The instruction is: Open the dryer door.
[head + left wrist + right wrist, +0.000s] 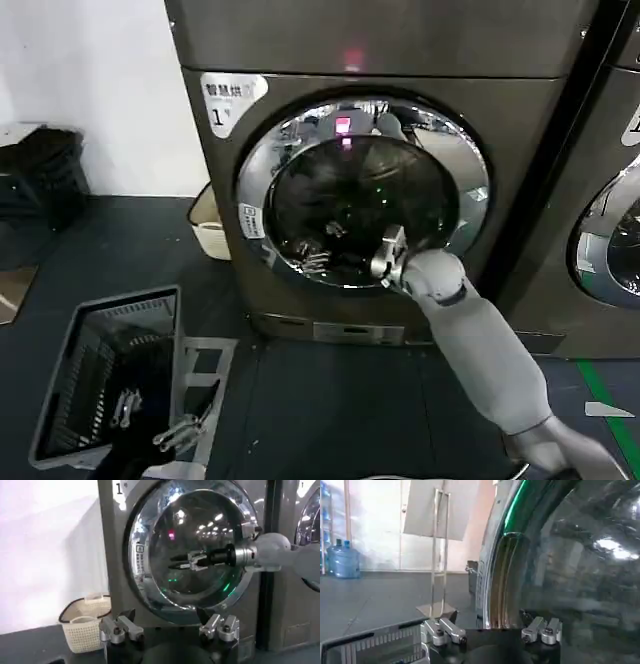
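Two pincers are on record. Nearest the robot, the left pincer (150,420) hangs low over the dark floor (330,410), beside a grey slatted plastic basket (75,380), well apart from the machine; its fingers stand wide apart with nothing between them. Farther forward, the right pincer (388,258) sits at the end of the pale grey right arm (480,350), its fingers in front of the lower left part of the large round dryer door with its wide shiny chrome ring around dark glass (255,175). In the left wrist view that pincer (182,562) lies level in front of the glass, fingers wide apart and gripping nothing; whether the tips touch the glass cannot be told. The door sits in the front of the grey-brown machine bearing a white "1" sticker (228,102). Behind, left of the machine, a cream woven basket (207,225) stands on the floor against the white wall (90,90).
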`<move>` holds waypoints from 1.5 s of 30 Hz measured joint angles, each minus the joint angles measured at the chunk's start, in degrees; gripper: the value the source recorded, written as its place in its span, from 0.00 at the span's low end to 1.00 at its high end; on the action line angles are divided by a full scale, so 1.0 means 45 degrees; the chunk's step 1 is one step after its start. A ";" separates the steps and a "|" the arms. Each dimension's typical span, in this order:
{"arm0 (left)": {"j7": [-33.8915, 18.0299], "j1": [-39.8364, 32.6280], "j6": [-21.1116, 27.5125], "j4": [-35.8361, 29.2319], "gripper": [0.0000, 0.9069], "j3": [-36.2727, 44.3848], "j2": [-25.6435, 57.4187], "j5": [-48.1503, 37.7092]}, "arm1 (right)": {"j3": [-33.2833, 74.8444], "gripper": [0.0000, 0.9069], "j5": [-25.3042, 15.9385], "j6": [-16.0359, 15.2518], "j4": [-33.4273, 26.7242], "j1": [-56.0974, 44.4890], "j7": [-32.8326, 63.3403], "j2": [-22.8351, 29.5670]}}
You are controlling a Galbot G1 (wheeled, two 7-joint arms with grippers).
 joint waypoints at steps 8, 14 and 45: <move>-0.0016 0.0018 0.0016 -0.0038 1.00 -0.0053 -0.0037 0.0000 | -0.0399 1.00 -0.0205 0.0046 -0.0719 0.0403 0.0046 0.0698; -0.0016 0.0013 0.0026 -0.0039 1.00 -0.0037 -0.0069 -0.0007 | -0.0486 1.00 -0.0220 0.0081 -0.1174 0.0652 0.0052 0.1006; -0.0512 -0.1500 -0.0067 0.1733 1.00 -0.2636 0.1506 -0.2861 | 0.0399 1.00 0.2215 -0.0674 0.2490 -0.1288 -0.5829 -0.1645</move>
